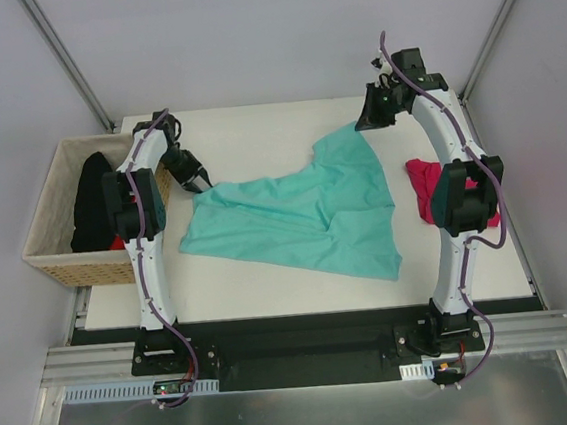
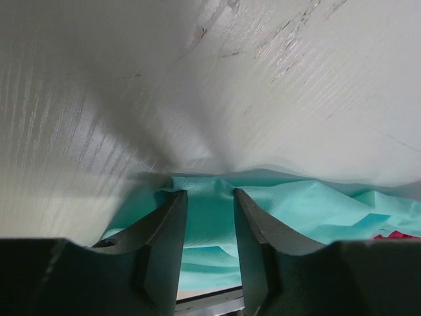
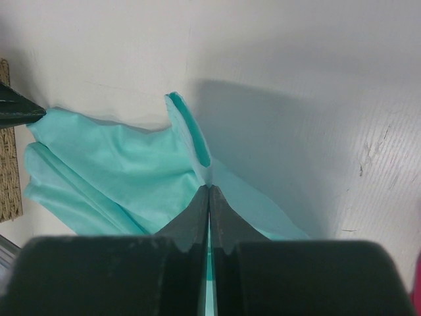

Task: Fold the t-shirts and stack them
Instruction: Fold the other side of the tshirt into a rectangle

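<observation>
Right end effector (image 3: 209, 191) clamped, teal t-shirt (image 3: 112, 171) within

- Top view: bright, even light comes from overhead; the table (image 1: 256, 135) is sharp throughout, and the shadows on it are faint and short.
- Left wrist view: the left gripper (image 2: 209, 194) is dark, soft-edged and out of focus. A broad grey shadow spreads over the table ahead and to its left, while scratches (image 2: 289, 46) ahead to its right are crisp.
- Right wrist view: the right gripper (image 3: 209, 187) is a black, featureless mass. The teal shirt (image 3: 112, 171) ahead-left is sharp, and a soft shadow lies just right of its raised fold.
</observation>
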Motion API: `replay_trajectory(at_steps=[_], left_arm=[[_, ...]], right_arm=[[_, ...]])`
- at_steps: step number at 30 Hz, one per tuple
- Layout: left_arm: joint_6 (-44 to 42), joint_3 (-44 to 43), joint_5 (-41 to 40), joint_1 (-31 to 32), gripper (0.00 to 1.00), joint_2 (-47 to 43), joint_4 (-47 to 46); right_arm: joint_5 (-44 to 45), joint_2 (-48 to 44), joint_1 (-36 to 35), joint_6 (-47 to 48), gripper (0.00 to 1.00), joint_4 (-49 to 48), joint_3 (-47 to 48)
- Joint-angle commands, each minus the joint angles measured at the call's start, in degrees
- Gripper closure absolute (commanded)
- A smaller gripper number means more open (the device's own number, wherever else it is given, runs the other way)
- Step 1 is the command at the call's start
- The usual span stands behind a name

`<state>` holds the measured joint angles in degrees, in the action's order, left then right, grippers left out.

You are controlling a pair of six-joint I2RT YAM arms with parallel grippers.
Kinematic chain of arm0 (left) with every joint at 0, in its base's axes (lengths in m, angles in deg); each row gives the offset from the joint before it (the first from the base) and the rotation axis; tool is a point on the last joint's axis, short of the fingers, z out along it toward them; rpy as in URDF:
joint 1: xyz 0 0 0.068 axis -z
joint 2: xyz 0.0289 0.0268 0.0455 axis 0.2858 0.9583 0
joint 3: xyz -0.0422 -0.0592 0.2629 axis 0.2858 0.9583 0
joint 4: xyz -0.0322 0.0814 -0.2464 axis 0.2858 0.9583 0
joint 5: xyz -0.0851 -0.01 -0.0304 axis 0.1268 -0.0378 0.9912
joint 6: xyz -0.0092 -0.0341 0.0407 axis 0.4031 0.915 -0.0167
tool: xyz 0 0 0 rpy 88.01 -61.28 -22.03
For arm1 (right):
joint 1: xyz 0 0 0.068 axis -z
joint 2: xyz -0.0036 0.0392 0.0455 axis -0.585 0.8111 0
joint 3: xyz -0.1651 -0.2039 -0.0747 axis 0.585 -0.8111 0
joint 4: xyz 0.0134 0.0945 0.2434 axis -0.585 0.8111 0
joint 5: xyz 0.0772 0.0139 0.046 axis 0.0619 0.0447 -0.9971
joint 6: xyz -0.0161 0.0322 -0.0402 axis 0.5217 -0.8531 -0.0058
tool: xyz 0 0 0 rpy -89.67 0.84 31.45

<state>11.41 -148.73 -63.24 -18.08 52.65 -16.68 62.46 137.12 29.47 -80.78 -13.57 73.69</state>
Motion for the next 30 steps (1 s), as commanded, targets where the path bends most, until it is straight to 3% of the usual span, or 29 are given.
replay_trajectory(at_steps=[1,2,3,30], left_arm=[[0.8,-0.9,1.7,0.8,0.74,-3.0,1.6],[0.8,-1.1,2.2,0.9,0.83,-3.1,1.6],[0.7,-1.3,2.4,1.0,1.00,-3.2,1.6],[1.0,0.6,-1.9,0.5,1.00,-11.2,1.6]], right_arm=[[-0.9,-4.1,-0.2,-0.3,0.99,-0.4,3.2],[-0.8,-4.0,-0.2,-0.4,0.99,-0.6,3.2],[-0.8,-4.1,-0.1,-0.7,0.99,-0.6,3.1],[-1.8,-7.0,-0.2,-2.2,0.99,-4.9,-1.9]])
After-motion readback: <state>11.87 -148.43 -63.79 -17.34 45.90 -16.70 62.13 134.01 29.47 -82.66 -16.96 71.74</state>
